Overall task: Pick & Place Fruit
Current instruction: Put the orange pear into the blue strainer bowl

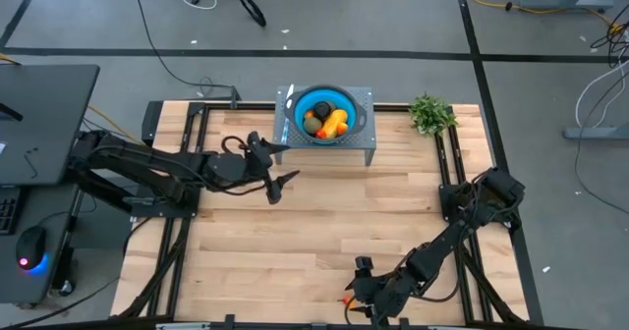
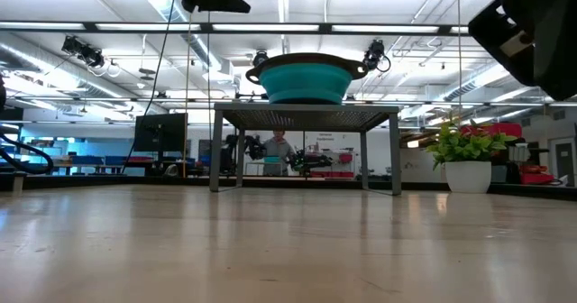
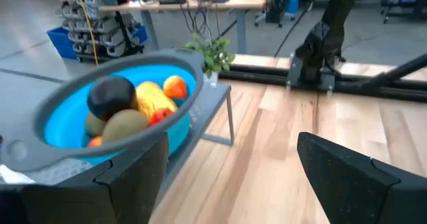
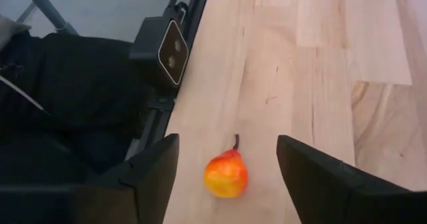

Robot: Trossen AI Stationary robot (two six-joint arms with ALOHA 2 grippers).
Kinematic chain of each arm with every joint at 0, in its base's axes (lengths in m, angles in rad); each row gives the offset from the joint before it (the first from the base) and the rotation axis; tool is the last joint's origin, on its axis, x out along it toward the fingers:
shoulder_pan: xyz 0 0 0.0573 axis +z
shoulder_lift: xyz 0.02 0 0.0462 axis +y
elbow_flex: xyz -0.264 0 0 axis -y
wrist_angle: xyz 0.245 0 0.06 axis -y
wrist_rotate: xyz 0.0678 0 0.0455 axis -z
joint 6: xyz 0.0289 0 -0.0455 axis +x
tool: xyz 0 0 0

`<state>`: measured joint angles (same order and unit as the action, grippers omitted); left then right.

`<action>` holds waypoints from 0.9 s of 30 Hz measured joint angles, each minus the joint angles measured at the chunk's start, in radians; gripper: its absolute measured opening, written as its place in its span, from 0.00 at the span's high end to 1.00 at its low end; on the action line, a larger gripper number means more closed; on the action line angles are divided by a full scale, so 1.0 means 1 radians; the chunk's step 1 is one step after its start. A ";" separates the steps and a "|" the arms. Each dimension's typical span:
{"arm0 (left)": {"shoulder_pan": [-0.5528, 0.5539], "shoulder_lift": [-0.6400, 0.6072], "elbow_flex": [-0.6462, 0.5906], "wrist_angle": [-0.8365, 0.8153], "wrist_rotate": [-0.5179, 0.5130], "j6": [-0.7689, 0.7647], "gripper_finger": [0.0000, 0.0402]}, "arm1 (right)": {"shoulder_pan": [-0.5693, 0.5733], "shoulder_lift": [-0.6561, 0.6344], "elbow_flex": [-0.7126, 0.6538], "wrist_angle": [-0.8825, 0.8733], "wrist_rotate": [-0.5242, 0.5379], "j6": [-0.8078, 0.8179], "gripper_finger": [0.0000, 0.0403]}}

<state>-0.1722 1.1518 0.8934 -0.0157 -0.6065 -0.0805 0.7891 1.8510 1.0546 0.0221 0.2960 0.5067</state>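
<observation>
1. Two end effectors are in view. The right end effector hangs low at the near edge of the surface, fingers apart, straddling a small orange-red pear that lies on the wood between them, not gripped. That wide stance reads as either a release or a lineup for a grab; I cannot tell which.
2. Just beside the pear the surface ends at its dark frame rail, so there is little margin on that side; toward the middle the wood is open.
3. The left end effector, fingers apart and holding nothing, hovers by the left side of the blue bowl.
4. That bowl sits on a small metal stand at the far edge, holding the rest of the fruit.
5. A potted plant occupies the far right corner.
</observation>
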 joint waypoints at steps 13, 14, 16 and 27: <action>-0.078 0.029 0.002 0.008 -0.030 -0.139 0.15 | 0.032 0.094 0.000 0.042 0.052 -0.064 0.34; -0.088 0.029 0.002 0.007 -0.046 -0.144 0.15 | 0.032 0.094 0.000 0.043 0.052 -0.072 0.34; -0.104 0.029 0.002 0.006 -0.072 -0.148 0.15 | 0.033 0.094 0.000 0.043 0.053 -0.078 0.34; -0.136 0.029 0.002 0.006 -0.127 -0.106 0.15 | 0.033 0.094 0.000 0.020 0.055 -0.101 0.34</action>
<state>-0.3080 1.1809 0.8951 -0.0097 -0.7337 -0.1867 0.8223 1.9453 1.0542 0.0419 0.3509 0.4061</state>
